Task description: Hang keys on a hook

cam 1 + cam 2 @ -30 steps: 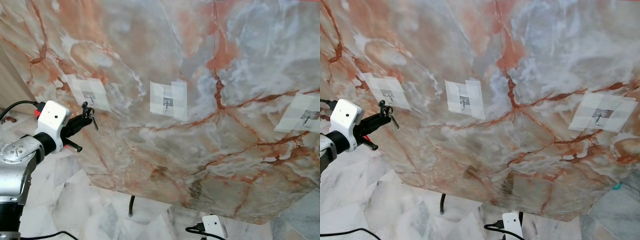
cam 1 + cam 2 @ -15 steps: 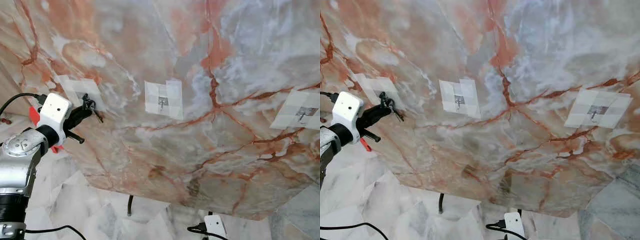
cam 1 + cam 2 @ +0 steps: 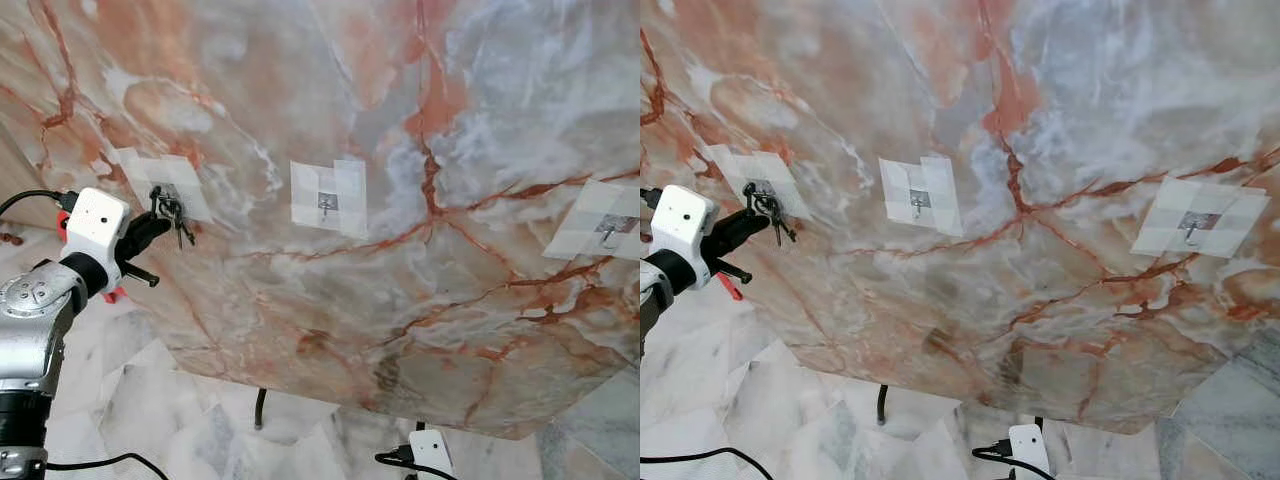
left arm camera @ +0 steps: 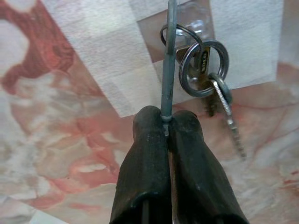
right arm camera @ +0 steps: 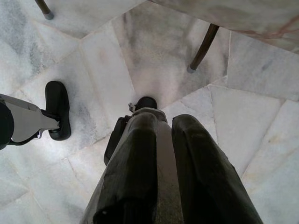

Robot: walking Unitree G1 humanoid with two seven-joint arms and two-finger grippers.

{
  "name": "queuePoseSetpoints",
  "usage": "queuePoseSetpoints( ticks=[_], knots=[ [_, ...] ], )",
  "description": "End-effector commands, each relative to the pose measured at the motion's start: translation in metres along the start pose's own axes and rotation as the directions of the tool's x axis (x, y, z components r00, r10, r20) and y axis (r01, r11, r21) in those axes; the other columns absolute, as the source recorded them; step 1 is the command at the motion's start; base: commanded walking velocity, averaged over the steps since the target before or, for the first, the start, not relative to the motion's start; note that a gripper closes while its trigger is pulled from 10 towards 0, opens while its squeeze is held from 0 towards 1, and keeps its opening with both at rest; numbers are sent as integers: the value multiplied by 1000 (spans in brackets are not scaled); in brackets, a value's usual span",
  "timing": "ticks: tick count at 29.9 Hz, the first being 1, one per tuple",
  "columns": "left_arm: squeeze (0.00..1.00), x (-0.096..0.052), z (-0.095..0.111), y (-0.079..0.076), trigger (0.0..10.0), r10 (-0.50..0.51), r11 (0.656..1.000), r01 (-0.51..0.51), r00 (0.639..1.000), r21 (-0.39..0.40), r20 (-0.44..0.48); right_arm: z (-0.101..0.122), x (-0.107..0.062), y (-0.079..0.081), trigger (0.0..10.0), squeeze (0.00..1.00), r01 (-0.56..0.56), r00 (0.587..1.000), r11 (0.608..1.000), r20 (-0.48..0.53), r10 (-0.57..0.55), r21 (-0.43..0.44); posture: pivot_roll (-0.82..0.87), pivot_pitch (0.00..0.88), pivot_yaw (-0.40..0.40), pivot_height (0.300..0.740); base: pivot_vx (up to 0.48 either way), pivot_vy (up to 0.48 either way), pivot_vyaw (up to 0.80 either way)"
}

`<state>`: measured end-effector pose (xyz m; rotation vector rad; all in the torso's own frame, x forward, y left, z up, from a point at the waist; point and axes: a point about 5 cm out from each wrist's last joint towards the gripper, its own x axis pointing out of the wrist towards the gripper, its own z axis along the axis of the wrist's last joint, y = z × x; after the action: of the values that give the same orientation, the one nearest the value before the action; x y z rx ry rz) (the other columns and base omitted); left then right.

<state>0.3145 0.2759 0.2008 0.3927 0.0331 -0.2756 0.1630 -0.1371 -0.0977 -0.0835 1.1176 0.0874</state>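
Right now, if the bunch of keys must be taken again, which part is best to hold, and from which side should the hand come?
Probably the thin metal loop that rises from the keys. The left hand already pinches its lower end, coming straight toward the wall at the leftmost hook. The loop stands out clear, while the rings and key blades hang loose beside it and would swing.

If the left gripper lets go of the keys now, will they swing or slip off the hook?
The keys would likely swing: they dangle loose on linked rings. Slipping seems possible, since the left gripper, shut on a thin ring, holds them at the leftmost hook, and whether a ring is seated is unclear.
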Motion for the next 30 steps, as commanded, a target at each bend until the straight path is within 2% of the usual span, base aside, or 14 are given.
queuePoseSetpoints(
  ticks=[1, 5, 11, 15, 19, 30],
  knots=[
    [0, -6, 3, 11, 10000, 42, 999, -42, 999, 15, 11, -1, 0, 1, 10000, 0, -4, 1000, 1000, -4, 4, 1, -88, 104, 28, 740, 0, 0, 0],
    [0, -7, 5, 12, 10000, 52, 998, -51, 998, -20, 40, -1, 0, 0, 10000, 0, 4, 1000, 1000, 3, -4, 6, -92, 107, 30, 740, 0, 0, 0],
    [0, -7, 6, 10, 10000, 33, 999, -33, 999, 0, 42, 0, 0, -1, 10000, 0, 16, 1000, 1000, 17, -17, 8, -88, 110, 30, 740, 0, 0, 0],
    [0, -8, 3, 10, 10000, 23, 1000, -23, 1000, -10, 21, 0, 0, -1, 10000, 0, 17, 1000, 1000, 20, -18, 11, -89, 114, 32, 740, 0, 0, 0],
    [0, -9, -3, 0, 10000, -44, 999, 44, 999, -10, -14, 0, 0, -1, 10000, 0, 19, 1000, 1000, 22, -19, 13, -89, 115, 32, 740, 0, 0, 0],
    [0, -7, -8, -1, 10000, -24, 1000, 23, 999, -21, -34, -1, 0, -2, 10000, 0, 19, 1000, 1000, 23, -20, 14, -90, 116, 32, 740, 0, 0, 0]
  ],
)
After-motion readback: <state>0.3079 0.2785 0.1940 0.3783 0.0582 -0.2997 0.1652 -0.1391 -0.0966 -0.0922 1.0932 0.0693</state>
